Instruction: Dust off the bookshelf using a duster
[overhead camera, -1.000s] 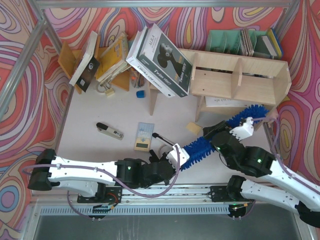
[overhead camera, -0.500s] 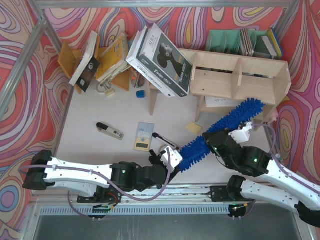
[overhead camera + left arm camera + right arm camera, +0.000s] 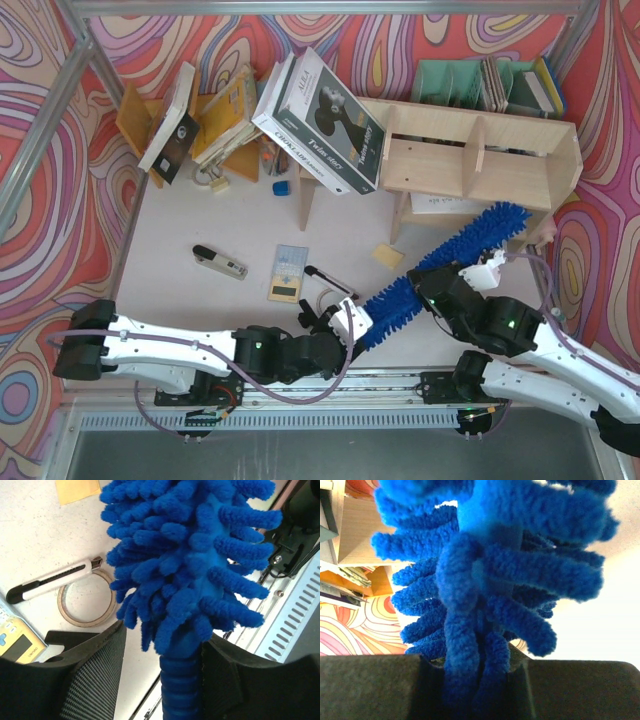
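Light, floppy duster (image 3: 470, 235) slants over the desk (image 3: 240, 225) at near right, tip at the bookshelf (image 3: 500, 160). Right gripper (image 3: 433, 284) jaws pinch its squashy fluff; left gripper (image 3: 357, 319) jaws spread around the stiffer handle, not a firm hold.

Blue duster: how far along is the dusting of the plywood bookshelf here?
Done: the fluffy blue chenille duster is picked up. In hand: the right gripper is shut on its head, and the left gripper stands open around the handle, seemingly mid hand-over. The tip points at the lower right bay of the pale plywood bookshelf; contact is unclear. Left: wiping the shelves.
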